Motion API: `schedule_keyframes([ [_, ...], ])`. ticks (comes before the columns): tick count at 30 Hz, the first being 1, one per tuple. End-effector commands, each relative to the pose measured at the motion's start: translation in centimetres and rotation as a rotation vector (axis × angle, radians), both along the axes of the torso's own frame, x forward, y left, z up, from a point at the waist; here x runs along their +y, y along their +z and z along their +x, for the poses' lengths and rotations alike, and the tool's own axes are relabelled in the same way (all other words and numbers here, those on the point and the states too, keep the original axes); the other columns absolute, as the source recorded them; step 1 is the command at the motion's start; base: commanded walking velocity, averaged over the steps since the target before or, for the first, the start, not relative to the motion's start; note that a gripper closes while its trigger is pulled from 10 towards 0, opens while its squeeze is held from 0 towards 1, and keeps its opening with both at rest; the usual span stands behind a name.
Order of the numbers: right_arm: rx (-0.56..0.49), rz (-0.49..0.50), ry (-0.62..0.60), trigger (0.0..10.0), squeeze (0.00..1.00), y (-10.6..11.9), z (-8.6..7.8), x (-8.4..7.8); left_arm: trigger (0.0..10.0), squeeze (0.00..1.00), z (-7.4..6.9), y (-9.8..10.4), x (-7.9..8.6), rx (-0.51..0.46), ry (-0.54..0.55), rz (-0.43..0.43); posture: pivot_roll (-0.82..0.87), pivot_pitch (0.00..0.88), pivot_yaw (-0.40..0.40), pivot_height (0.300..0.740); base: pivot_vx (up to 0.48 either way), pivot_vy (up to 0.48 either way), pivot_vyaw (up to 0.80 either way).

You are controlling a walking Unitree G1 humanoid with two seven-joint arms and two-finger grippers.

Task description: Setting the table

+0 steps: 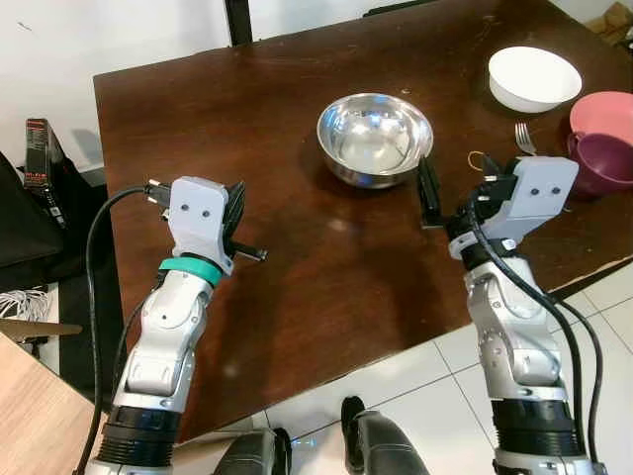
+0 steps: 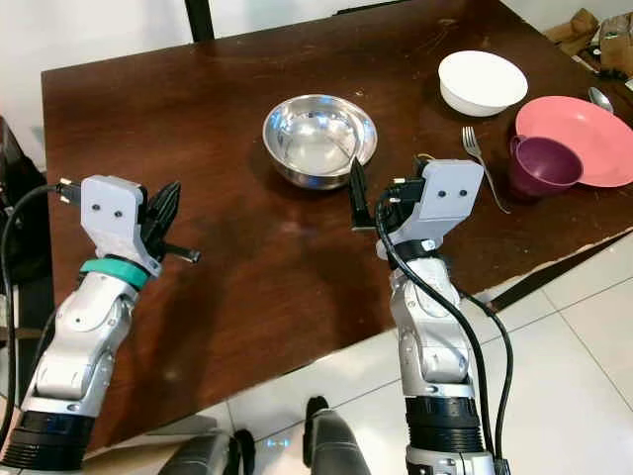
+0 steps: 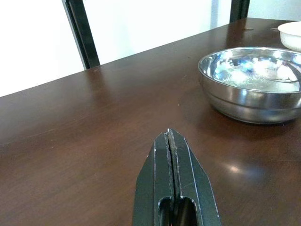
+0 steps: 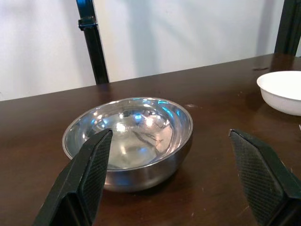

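A: Where is the steel bowl (image 1: 374,138) on the counter (image 1: 277,277)?

B: It sits upright, mouth up, about midway along the counter's width and nearer the far edge than the near one. It is round, so it has no long axis to speak of.

A: And the right gripper (image 4: 178,179)?

B: It hovers just on the near side of the steel bowl, pointing at it across the counter. Its jaws are spread wide; in the right wrist view the bowl sits between the two black fingers (image 4: 87,174), with nothing touching.

A: The left gripper (image 3: 171,141)?

B: It is over the left part of the counter, well apart from the bowl. Its jaws are pressed together with nothing between them, pointing across the counter toward the far edge.

A: What else is laid out?

B: Toward the right far corner stands a white bowl (image 2: 482,81), upright. Near the right edge lies a pink plate (image 2: 584,124), with a purple cup (image 2: 542,165) touching its near left rim, mouth up. A fork (image 2: 482,163) lies just left of the cup, its long axis running from far to near, tines toward the white bowl. A spoon (image 2: 600,98) rests by the plate's far right rim.
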State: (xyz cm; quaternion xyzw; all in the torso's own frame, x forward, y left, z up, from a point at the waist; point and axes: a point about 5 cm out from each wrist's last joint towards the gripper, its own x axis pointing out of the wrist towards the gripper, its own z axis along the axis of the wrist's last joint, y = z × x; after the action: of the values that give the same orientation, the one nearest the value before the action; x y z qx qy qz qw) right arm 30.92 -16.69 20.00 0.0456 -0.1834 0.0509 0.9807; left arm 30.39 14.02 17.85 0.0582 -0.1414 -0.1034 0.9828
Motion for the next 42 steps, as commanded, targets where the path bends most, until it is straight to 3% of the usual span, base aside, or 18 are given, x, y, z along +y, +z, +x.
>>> schedule_keyframes([
  [1,0.031,0.001,-0.001,10.0,0.0,-0.61,0.04,0.01,10.0,0.0,-0.06,-0.54,-0.01,0.018,0.004,0.011,-0.1,0.146,0.063,0.74,-0.307,0.0,0.0],
  [42,0.04,0.006,-0.001,10.0,0.0,-0.86,0.18,0.16,10.0,0.0,0.09,-0.46,-0.02,0.02,0.004,0.01,-0.1,0.146,0.068,0.74,-0.315,0.0,0.0],
])
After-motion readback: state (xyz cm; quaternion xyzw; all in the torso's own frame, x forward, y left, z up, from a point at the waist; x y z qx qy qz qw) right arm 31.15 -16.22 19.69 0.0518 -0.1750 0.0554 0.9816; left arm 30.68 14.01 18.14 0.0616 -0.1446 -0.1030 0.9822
